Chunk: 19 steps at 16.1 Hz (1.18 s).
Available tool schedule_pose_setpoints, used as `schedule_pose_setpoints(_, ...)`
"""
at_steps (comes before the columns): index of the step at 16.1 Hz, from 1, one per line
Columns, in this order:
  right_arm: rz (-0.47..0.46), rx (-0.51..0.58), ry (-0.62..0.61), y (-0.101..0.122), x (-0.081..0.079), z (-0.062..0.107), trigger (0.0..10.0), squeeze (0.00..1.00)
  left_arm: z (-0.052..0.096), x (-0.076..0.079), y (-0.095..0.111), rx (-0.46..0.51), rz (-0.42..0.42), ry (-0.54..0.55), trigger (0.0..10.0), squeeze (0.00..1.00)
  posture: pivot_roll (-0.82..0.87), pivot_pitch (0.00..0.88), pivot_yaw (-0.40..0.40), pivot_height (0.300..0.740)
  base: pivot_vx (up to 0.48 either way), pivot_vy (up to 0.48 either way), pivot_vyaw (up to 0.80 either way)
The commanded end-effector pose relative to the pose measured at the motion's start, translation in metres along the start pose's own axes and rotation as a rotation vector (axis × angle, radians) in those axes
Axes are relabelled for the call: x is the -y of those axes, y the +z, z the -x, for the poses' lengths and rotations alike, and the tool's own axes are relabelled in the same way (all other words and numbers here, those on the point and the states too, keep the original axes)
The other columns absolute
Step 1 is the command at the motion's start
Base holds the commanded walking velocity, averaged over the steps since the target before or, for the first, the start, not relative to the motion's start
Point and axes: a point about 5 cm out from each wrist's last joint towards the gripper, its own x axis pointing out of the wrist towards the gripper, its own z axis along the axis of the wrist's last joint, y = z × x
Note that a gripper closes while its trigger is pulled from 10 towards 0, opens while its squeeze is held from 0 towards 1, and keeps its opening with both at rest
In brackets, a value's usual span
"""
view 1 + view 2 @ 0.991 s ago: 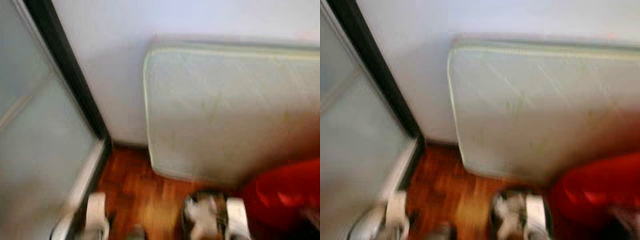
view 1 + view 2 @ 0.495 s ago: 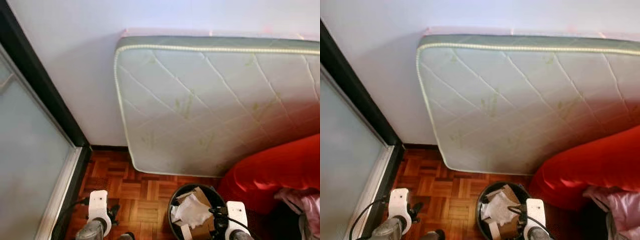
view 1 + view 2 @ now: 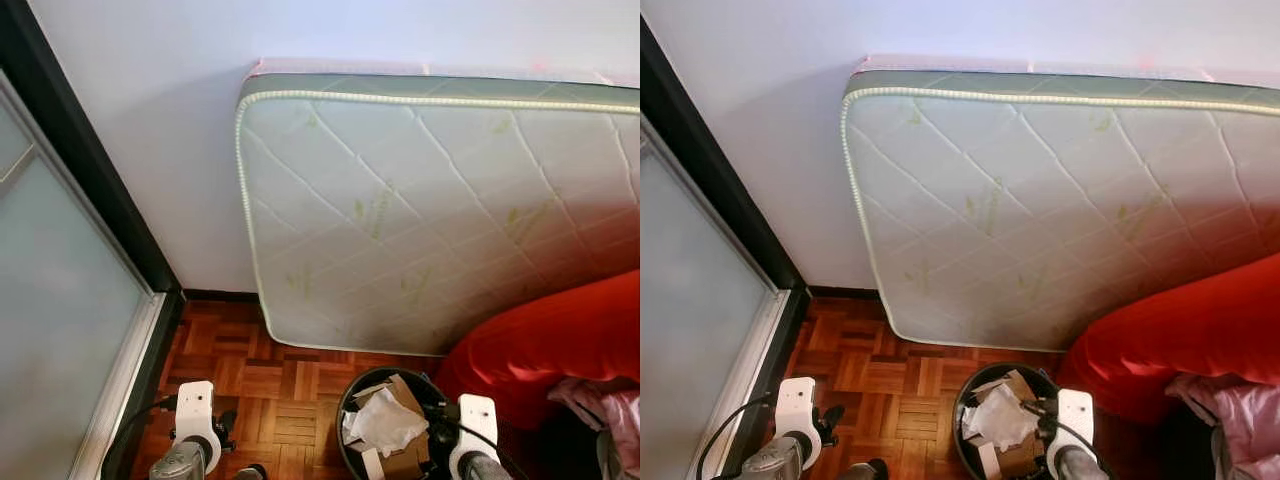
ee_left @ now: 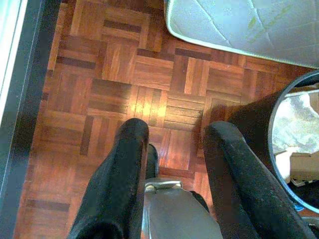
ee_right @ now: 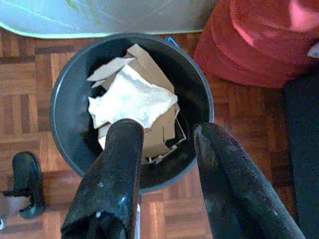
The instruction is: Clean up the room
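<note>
My right gripper [image 5: 164,144] hangs directly over the round black waste bin [image 5: 70,89], its two black fingers [image 5: 117,164] spread with a clear gap and nothing between them. The bin stands on the reddish-brown parquet floor [image 4: 99,79], just in front of the lower edge of the white quilted mattress with green piping [image 3: 430,200] that leans upright against the pale wall [image 3: 160,130]. Inside the bin lie a crumpled white paper [image 5: 132,99] on top of torn brown cardboard pieces [image 5: 149,62]. The bin's far side sits close beside the red cushioned seat [image 3: 550,340]. My left gripper [image 4: 172,149] hangs over bare parquet, fingers [image 4: 122,169] likewise parted and empty; the bin's rim lies just beside it. A frosted glass door in a black frame [image 3: 70,330] borders the floor on my left.
</note>
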Motion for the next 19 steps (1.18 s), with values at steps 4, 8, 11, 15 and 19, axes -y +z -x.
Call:
schedule_pose_setpoints(4,-0.034,-0.005,-0.011,-0.001,0.0019,0.0002,10.0,0.0,0.0029,-0.0025,-0.0103,-0.037,0.016,0.013,10.0,0.0,0.08,0.157,-0.059,0.74,0.0,0.0,0.0)
schedule_pose_setpoints(8,-0.046,-0.004,-0.014,-0.0005,0.0023,0.0001,10.0,0.0,0.0025,-0.0007,-0.0096,-0.035,0.013,0.004,10.0,0.0,0.08,0.158,-0.058,0.74,0.0,0.0,0.0)
schedule_pose_setpoints(11,-0.05,-0.002,-0.016,0.0005,0.003,-0.0001,10.0,0.0,0.0017,0.001,-0.0078,-0.031,0.013,-0.004,10.0,0.0,0.08,0.156,-0.058,0.74,0.0,0.0,0.0)
schedule_pose_setpoints(15,-0.053,0.002,-0.015,0.0025,0.0028,-0.0006,10.0,0.0,0.001,0.0016,-0.0059,-0.027,0.014,-0.007,10.0,0.0,0.08,0.151,-0.058,0.74,0.123,0.0,0.0)
schedule_pose_setpoints(19,-0.052,0.004,-0.018,0.0029,0.0023,-0.0007,10.0,0.0,0.0007,0.0016,-0.0048,-0.023,0.013,-0.01,10.0,0.0,0.08,0.15,-0.058,0.74,0.26,0.0,0.0)
